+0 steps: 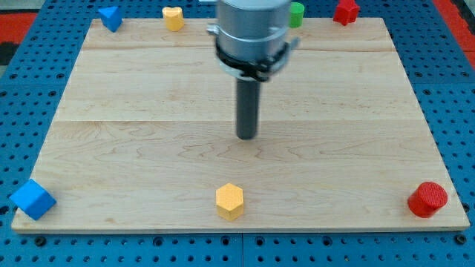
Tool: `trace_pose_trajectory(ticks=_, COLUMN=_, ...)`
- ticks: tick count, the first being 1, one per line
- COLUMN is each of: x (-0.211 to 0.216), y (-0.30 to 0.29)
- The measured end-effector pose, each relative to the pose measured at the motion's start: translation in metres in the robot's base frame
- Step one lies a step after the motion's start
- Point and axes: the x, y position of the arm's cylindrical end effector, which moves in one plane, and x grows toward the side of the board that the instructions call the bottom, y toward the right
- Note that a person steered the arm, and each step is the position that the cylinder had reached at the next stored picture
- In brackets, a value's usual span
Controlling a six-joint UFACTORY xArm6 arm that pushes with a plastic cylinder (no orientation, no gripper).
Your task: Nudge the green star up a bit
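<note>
A green block (pixel 297 14) sits at the board's top edge, right of centre, only partly hidden behind the arm's grey body, and its shape looks round. My tip (pixel 246 137) rests on the wooden board near its middle, well below the green block and apart from every block. The nearest block to my tip is a yellow hexagon (pixel 230 200) below it, near the view's bottom edge.
A blue block (pixel 110 17) and a yellow heart (pixel 173 17) sit at the top left edge. A red block (pixel 345 10) sits at the top right. A blue cube (pixel 33 199) is at the bottom left corner, a red cylinder (pixel 427 199) at the bottom right.
</note>
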Motion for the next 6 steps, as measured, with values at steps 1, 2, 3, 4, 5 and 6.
trace_pose_trajectory(ticks=1, x=-0.08, y=-0.02)
trace_pose_trajectory(ticks=2, x=-0.141, y=-0.016)
trace_pose_trajectory(ticks=3, x=-0.19, y=-0.016)
trace_pose_trajectory(ticks=4, x=-0.222, y=-0.016)
trace_pose_trajectory(ticks=5, x=-0.247, y=-0.016)
trace_pose_trajectory(ticks=6, x=-0.263, y=-0.016)
